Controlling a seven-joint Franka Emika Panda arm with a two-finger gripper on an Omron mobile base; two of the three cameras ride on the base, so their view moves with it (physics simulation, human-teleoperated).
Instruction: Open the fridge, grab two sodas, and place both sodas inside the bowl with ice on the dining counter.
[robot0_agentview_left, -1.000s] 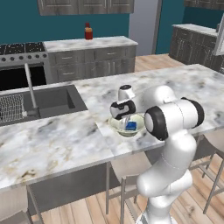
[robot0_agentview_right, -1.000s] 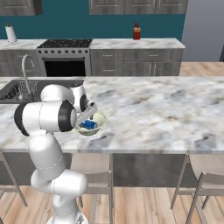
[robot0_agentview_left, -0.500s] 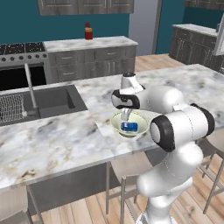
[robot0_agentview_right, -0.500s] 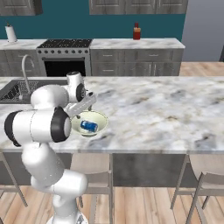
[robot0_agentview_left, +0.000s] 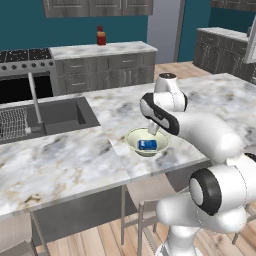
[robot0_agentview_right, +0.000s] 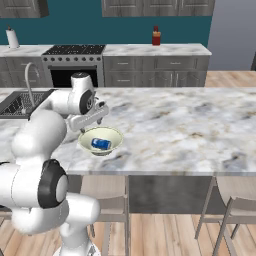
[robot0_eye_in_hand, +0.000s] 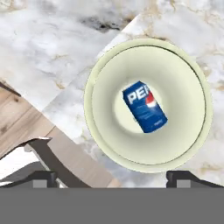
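Note:
The pale cream-green bowl (robot0_agentview_left: 147, 142) (robot0_agentview_right: 100, 140) (robot0_eye_in_hand: 148, 105) stands on the dining counter (robot0_agentview_left: 70, 155) (robot0_agentview_right: 180, 125) near its front edge. A blue soda can (robot0_agentview_left: 148, 144) (robot0_agentview_right: 101, 144) (robot0_eye_in_hand: 145, 106) lies on its side in the bottom of the bowl. My gripper (robot0_agentview_left: 151, 131) (robot0_agentview_right: 94, 125) (robot0_eye_in_hand: 113, 177) hangs straight above the bowl, open, with nothing between its fingers and clear of the can. No ice lumps are visible in the bowl. The purple can and the fridge are out of view.
The dark sink (robot0_agentview_left: 55, 116) (robot0_agentview_right: 20, 102) with its tall faucet (robot0_agentview_left: 34, 100) (robot0_agentview_right: 29, 80) is set in the counter to the left. Stools (robot0_agentview_left: 150, 187) (robot0_agentview_right: 235, 192) stand under the front edge. Behind are a stove (robot0_agentview_right: 75, 50) and a red bottle (robot0_agentview_left: 101, 36) (robot0_agentview_right: 156, 36).
The hand has lifted from bowl level to well above it. The blue can stays lying in the bowl.

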